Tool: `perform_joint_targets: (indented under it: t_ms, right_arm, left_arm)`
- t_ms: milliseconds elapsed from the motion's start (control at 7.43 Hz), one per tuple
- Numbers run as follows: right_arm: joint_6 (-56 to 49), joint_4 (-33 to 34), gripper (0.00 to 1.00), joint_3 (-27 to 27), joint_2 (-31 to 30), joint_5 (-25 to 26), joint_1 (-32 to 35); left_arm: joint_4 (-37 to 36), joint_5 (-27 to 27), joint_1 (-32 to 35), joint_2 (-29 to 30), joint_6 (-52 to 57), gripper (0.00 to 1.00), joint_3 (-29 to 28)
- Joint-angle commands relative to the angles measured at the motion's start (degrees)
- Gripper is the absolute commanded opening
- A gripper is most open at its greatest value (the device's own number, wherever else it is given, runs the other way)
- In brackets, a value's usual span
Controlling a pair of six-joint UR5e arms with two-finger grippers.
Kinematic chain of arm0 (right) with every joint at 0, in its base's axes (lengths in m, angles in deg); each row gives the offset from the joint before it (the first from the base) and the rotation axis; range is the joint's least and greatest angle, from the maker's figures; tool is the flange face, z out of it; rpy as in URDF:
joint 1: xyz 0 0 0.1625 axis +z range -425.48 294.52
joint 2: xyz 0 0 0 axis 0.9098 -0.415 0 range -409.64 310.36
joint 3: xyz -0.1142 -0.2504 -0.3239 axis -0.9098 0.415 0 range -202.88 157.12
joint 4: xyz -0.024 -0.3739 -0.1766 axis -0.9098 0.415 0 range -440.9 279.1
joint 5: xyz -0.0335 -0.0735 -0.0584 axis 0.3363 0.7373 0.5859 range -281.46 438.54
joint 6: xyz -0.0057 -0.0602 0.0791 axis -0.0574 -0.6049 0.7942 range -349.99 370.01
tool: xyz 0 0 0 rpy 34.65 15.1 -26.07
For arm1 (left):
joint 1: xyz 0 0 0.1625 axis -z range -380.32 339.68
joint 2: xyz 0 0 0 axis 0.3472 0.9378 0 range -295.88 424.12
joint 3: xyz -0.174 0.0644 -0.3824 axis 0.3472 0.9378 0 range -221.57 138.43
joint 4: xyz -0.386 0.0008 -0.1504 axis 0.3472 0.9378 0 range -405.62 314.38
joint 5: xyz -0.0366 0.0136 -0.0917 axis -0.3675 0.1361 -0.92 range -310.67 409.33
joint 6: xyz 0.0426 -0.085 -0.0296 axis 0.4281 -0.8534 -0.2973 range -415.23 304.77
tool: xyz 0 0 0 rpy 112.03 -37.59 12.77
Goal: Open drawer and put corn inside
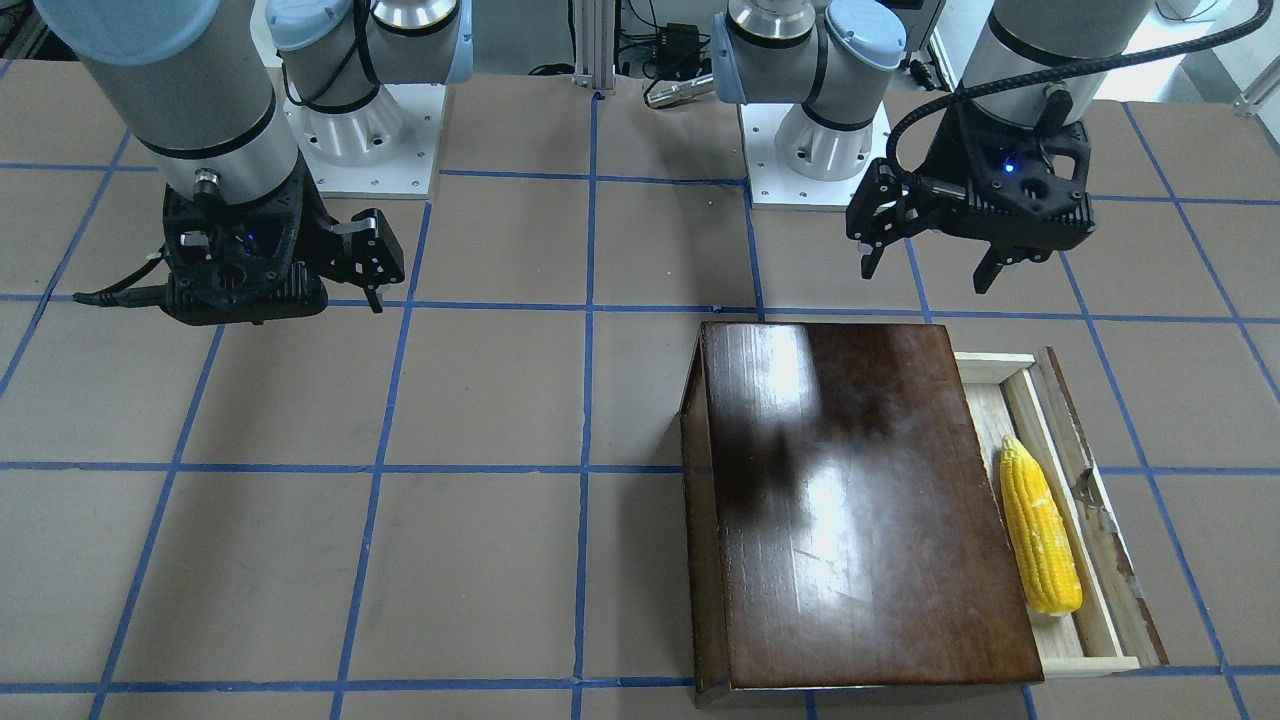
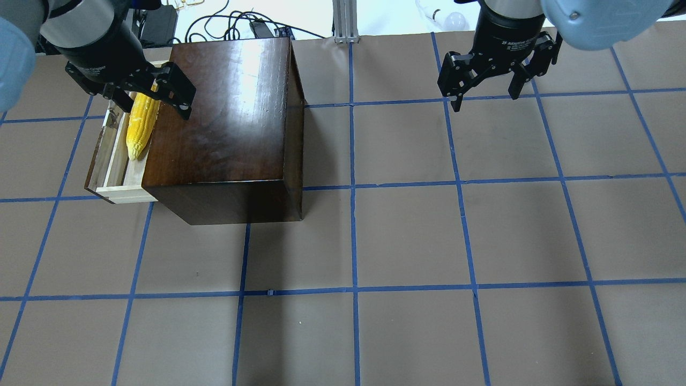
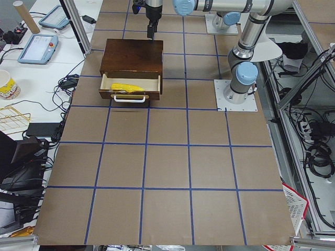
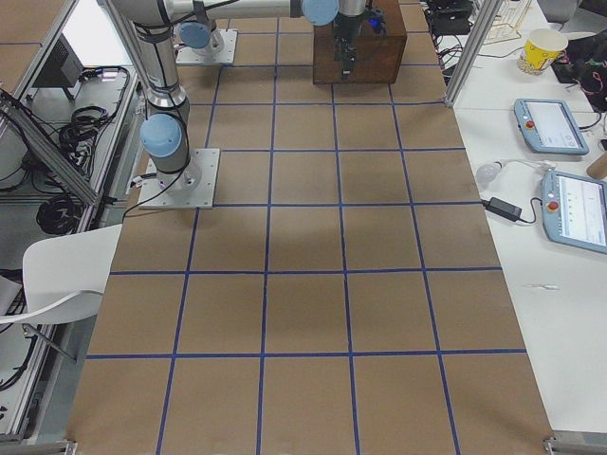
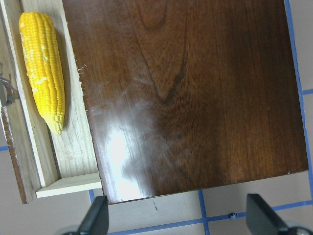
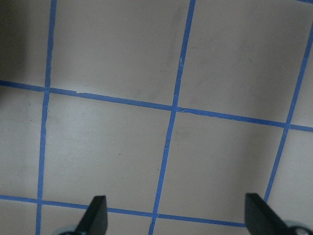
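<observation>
The dark-brown box (image 1: 860,500) stands on the table with its drawer (image 1: 1060,400) pulled out. The yellow corn (image 1: 1040,530) lies lengthwise inside the drawer. The overhead view shows the corn (image 2: 140,126) in the drawer (image 2: 112,161) beside the box (image 2: 225,118). My left gripper (image 1: 930,268) is open and empty, raised above the box's robot-side end. Its wrist view looks down on the corn (image 5: 44,68), the drawer (image 5: 68,183) and the box top (image 5: 195,88). My right gripper (image 2: 485,99) is open and empty, far off over bare table.
The table is covered in brown paper with a blue tape grid. The two arm bases (image 1: 360,130) (image 1: 810,150) stand at the robot's edge. The drawer has a metal handle (image 1: 1095,500). A side table with tablets (image 4: 550,123) flanks the table.
</observation>
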Motion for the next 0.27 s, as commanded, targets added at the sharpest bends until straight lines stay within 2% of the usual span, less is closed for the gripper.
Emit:
perform_joint_targets:
  t_ms: [0, 135]
  right_arm:
    - [0.0, 0.0, 1.0, 0.0, 0.0, 0.0, 0.0]
    - [0.0, 0.0, 1.0, 0.0, 0.0, 0.0, 0.0]
  left_arm:
    - [0.6, 0.6, 0.0, -0.3, 0.0, 1.0, 0.1]
    - [0.5, 0.6, 0.0, 0.0, 0.1, 1.0, 0.0]
